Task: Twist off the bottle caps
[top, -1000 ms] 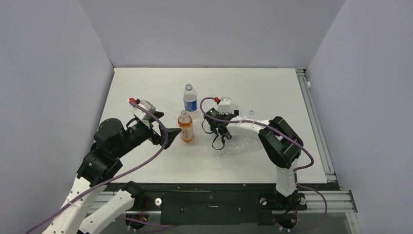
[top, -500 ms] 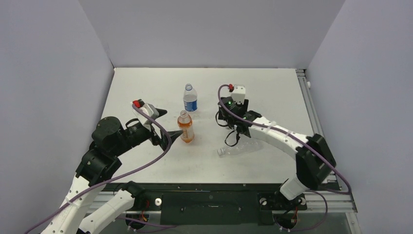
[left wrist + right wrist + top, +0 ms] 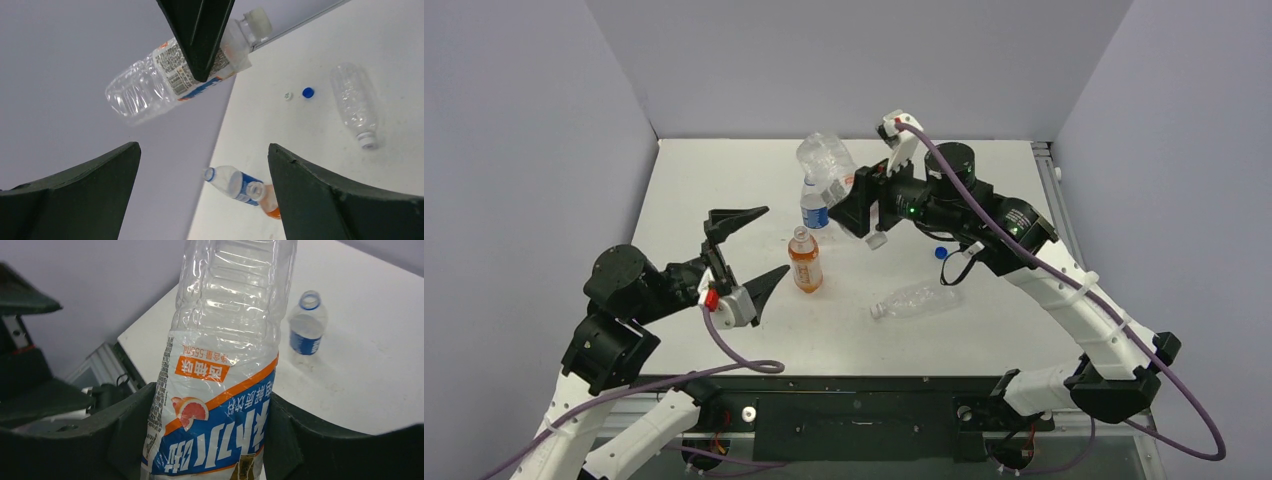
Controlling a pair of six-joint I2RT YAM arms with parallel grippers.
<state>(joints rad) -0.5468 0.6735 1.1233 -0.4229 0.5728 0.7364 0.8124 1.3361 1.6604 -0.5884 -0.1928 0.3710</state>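
Overhead, the right gripper pinches the grapefruit-label bottle around its label and holds it in the air above the far middle of the table. The bottle's long axis runs from the base at 11 o'clock down to the white cap at 5 o'clock, so the cap end juts out past the right fingers toward the near side. The left gripper is spread wide and holds nothing. From it the cap lies at about 3 o'clock, apart, with the standing orange bottle between the two at table level. In the left wrist view the cap sits at 1 o'clock, above the gap between the fingers rather than in it. The left arm, the only free one, would probably have to swing right to line up on the cap. The blue-label bottle and the lying plain bottle look open-mouthed already.
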